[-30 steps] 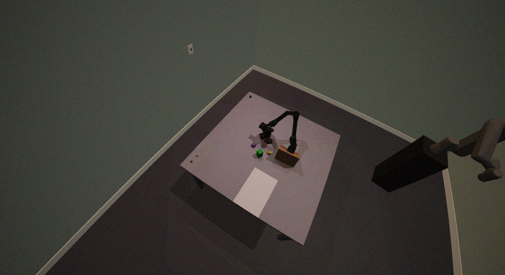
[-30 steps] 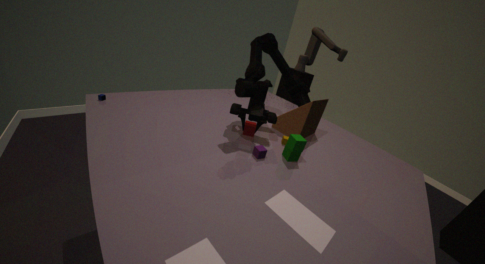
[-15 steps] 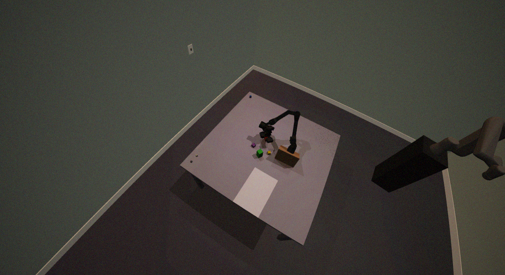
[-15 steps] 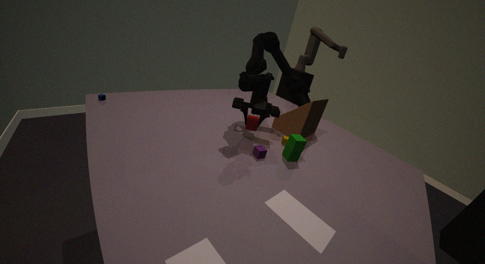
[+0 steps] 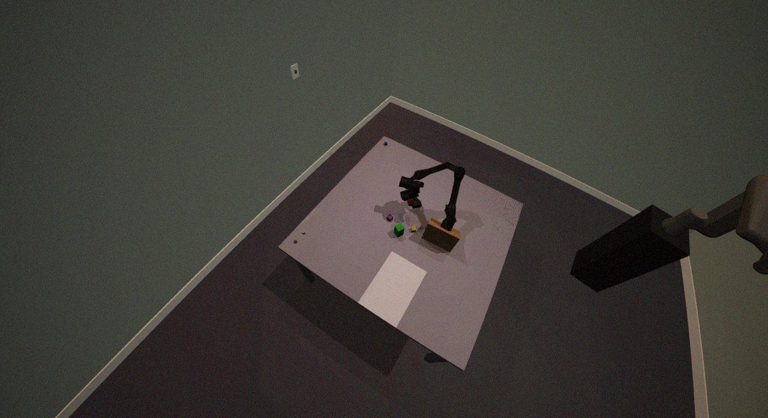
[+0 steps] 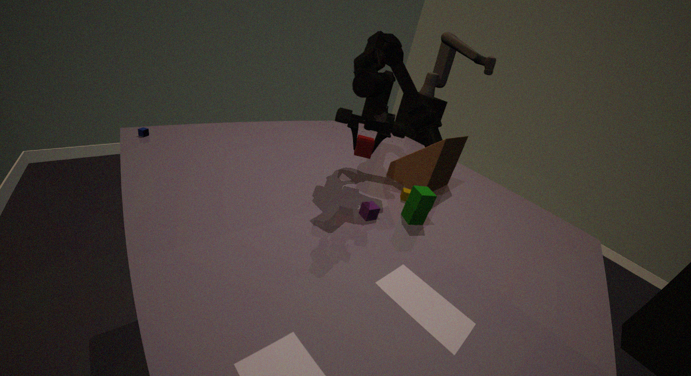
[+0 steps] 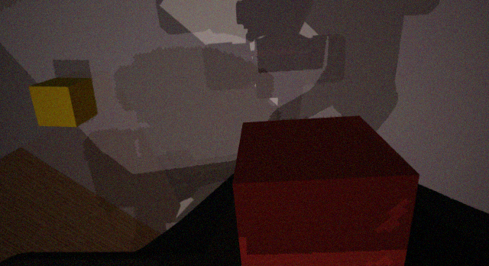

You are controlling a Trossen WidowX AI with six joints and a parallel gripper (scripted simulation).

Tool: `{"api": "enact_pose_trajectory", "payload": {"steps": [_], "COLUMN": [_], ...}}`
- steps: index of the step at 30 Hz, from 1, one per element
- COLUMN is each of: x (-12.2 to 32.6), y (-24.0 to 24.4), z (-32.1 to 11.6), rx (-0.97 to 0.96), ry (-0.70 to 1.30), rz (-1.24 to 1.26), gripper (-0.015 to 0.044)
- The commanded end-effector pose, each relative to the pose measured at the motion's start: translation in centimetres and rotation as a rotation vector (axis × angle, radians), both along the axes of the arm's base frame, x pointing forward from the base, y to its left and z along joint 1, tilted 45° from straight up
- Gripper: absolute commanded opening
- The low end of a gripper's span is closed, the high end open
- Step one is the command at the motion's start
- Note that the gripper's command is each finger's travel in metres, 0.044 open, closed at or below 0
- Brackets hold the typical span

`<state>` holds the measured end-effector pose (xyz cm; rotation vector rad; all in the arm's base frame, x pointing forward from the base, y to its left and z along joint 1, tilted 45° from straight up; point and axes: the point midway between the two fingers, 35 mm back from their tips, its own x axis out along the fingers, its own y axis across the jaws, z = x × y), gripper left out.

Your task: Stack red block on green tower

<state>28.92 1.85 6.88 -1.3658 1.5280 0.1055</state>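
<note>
My gripper (image 6: 364, 147) is shut on the red block (image 6: 364, 146) (image 7: 325, 216) and holds it up above the table. In the top view only a small bit of the red block (image 5: 410, 201) shows under the dark gripper. The green tower (image 5: 399, 229) (image 6: 418, 205) stands upright on the table (image 5: 343, 211) (image 6: 217, 228), to the right of and nearer the camera than the gripper in the exterior view. The top of the tower is bare. In the wrist view the red block fills the lower right, between the black fingers.
A yellow block (image 5: 413, 229) (image 6: 405, 195) (image 7: 55, 106) lies close behind the green tower. A purple block (image 5: 389, 217) (image 6: 368, 211) lies beside the tower. A brown wedge (image 5: 441, 237) (image 6: 418, 167) (image 7: 57, 209) stands near the arm's base. A blue block (image 5: 385, 143) (image 6: 143, 132) lies at a far corner.
</note>
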Motion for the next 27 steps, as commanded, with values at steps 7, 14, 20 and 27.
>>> {"api": "enact_pose_trajectory", "payload": {"steps": [7,14,20,27], "x": [-0.2,-0.2,-0.4,-1.3], "y": [1.1,3.0,6.0,9.2], "z": [1.2,0.0,-2.5,-5.5], "rx": [0.004,0.018,0.03,0.036], "ry": [-0.006,-0.008,-0.005,-0.003], "rz": [0.001,0.001,0.004,0.005], "gripper": [0.0,0.0,0.0,0.0]}}
